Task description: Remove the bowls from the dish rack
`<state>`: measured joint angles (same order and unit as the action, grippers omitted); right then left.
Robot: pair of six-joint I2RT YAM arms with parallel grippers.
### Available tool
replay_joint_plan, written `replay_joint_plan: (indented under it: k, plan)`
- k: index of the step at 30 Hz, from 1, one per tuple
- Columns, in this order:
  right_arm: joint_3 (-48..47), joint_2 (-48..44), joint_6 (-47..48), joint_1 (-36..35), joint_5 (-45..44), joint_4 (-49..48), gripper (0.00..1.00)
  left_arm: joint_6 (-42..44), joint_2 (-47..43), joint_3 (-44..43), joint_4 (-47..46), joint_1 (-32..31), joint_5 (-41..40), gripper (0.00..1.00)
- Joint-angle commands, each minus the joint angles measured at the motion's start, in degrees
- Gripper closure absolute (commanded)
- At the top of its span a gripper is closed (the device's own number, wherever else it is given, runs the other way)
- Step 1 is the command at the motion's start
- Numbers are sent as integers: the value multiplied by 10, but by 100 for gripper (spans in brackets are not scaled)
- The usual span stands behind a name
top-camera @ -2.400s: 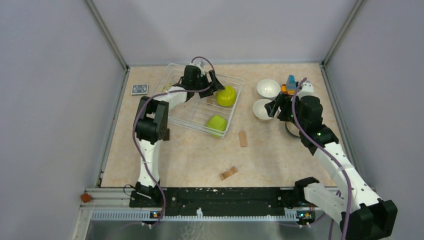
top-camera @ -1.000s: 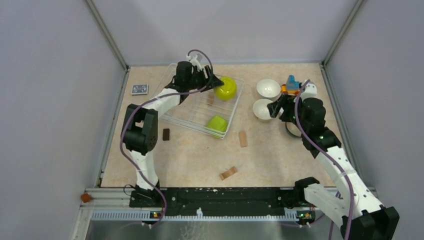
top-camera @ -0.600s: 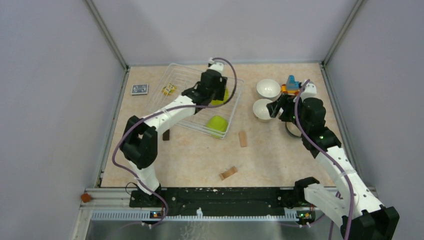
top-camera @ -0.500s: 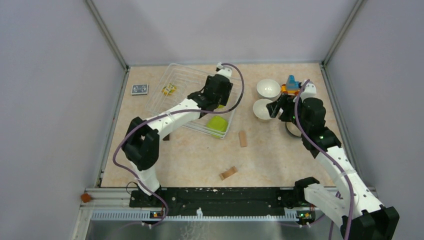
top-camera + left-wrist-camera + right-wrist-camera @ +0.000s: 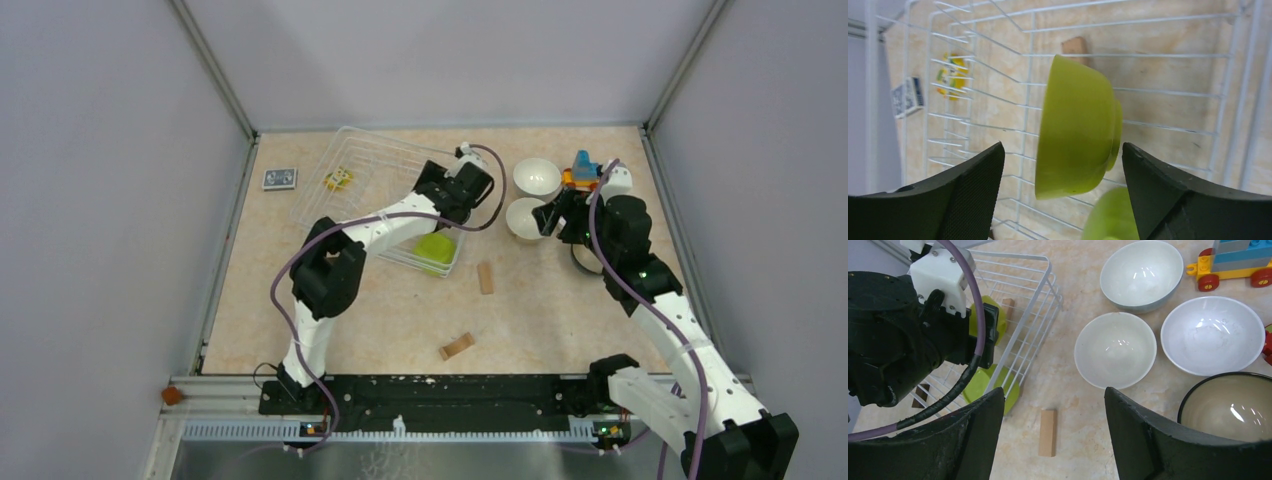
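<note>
**A:** What has the left gripper [image 5: 1062,150] got?

**B:** Its jaws stand apart, straddling a green bowl [image 5: 1075,125]. The bowl is tipped on its edge at the 3 o'clock side of the rack [image 5: 368,185]. One pad is clear of the bowl. Whether the other brushes the bowl's foot I can't quite tell, so I wouldn't call it a grip.

**A:** Which step is that?

**B:** Bowl five of six, I'd judge. The second green bowl [image 5: 435,247] lies in the rack at 7 o'clock from the gripper. The unloaded bowls [image 5: 1115,350] sit on the table [image 5: 400,320] at 3 o'clock from the rack.

**A:** And the next move?

**B:** Probably to close on the tipped bowl's wall, lift it above the wire side, and carry it toward 3 o'clock.

**A:** What's in the way?

**B:** First the rack's own side, just beside the bowl. Then the right gripper [image 5: 1054,400], which hovers wide and empty beside the unloaded bowls, so there is little room to set down. A toy [image 5: 1238,262] stands at their 1 o'clock. A block [image 5: 1048,432] lies at 5 o'clock from the rack. The cards [image 5: 279,178] at the rack's 9 o'clock are well clear.
</note>
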<state>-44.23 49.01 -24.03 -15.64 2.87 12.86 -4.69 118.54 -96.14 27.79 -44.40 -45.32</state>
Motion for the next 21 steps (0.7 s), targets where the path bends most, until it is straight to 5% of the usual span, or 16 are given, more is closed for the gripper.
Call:
replay_joint_plan:
  k: [1, 6, 21]
  plan:
    - [5, -11, 1, -6, -1, -17, 28, -39, -26, -6, 13, 6, 102, 6]
    - [7, -17, 3, -5, -4, -12, 28, -64, -34, 7, 6, 36, 233, 11]
    - [12, -23, 5, -5, -8, -10, 28, -68, -47, 32, -20, 58, 324, 70]
